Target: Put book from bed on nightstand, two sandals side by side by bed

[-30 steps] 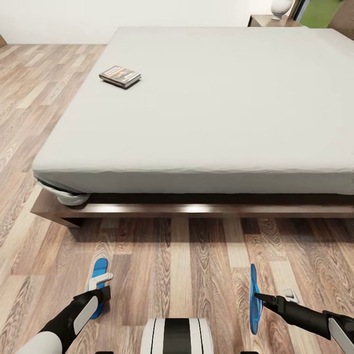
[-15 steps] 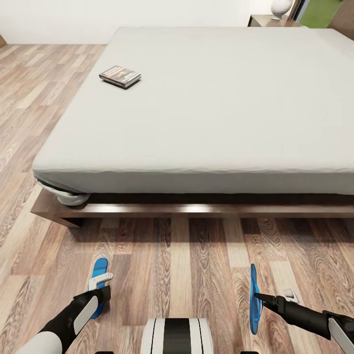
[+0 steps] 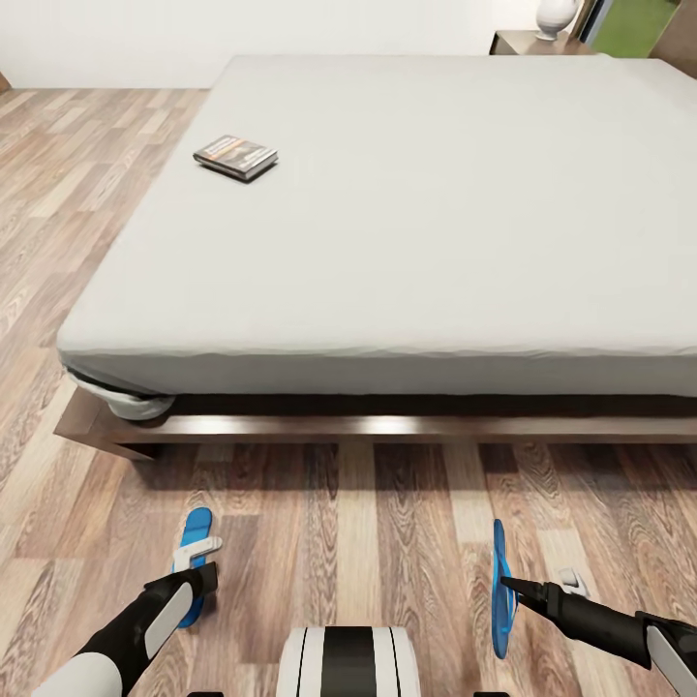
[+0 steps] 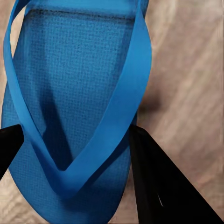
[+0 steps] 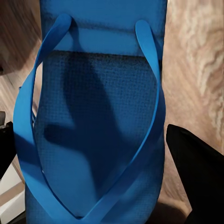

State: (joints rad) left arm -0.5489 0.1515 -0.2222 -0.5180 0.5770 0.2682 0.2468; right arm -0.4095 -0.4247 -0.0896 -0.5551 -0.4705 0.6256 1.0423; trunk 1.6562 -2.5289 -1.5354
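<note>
The dark book (image 3: 235, 156) lies on the grey mattress of the bed (image 3: 407, 223), near its far left side. My left gripper (image 3: 200, 578) is shut on one blue sandal (image 3: 196, 530), held flat and low over the wood floor; in the left wrist view its black fingers (image 4: 158, 186) flank the sandal (image 4: 74, 70). The other sandal (image 3: 499, 600) stands on edge in my right gripper (image 3: 505, 584), which is shut on it. Up close that sandal (image 5: 98, 93) sits between the two dark fingers (image 5: 196, 177). A nightstand (image 3: 528, 41) stands beyond the bed's far right corner.
The bed's dark wooden frame (image 3: 387, 426) runs across just ahead of both arms. A white vase (image 3: 554, 15) stands on the nightstand. Wood-plank floor (image 3: 58, 194) stretches along the bed's left side and between the sandals.
The whole picture has shifted a little, with the bed sitting slightly lower and nearer, so the camera moved. Both grippers and their sandals keep the same place in the view.
</note>
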